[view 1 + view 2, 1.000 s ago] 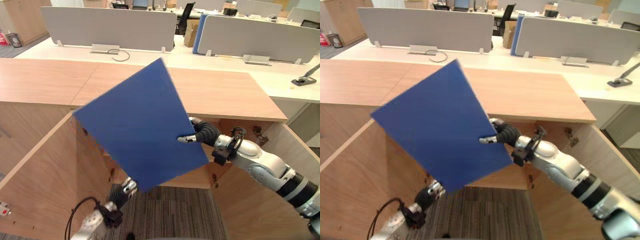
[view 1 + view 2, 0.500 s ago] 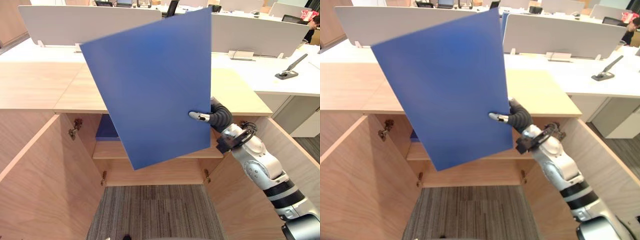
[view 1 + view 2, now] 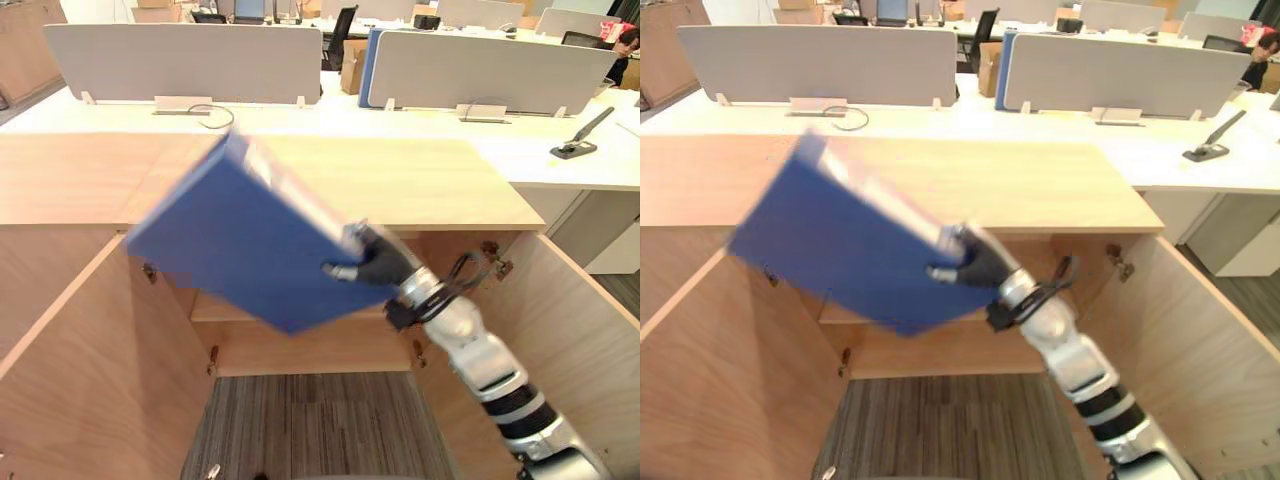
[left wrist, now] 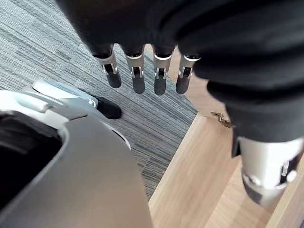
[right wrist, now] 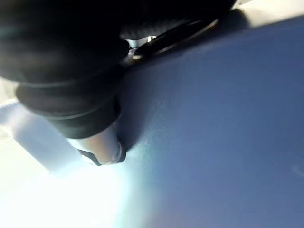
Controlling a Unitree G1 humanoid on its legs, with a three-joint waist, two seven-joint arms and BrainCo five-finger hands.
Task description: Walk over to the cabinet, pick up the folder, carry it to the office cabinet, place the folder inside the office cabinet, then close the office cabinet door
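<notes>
My right hand is shut on the blue folder, thumb pressed on its face. The folder tilts nearly flat, its spine edge up and to the right, in front of the open office cabinet. It covers most of the cabinet's shelf opening. Both cabinet doors stand open: the left door and the right door. My left hand hangs low over the carpet with straight fingers, holding nothing.
The cabinet's wooden top runs across the view. Behind it lies a white desk with grey divider panels. Striped grey carpet covers the floor between the open doors.
The folder has swung down from nearly upright to a low, flat tilt, with the right hand turned. The view has shifted slightly.
</notes>
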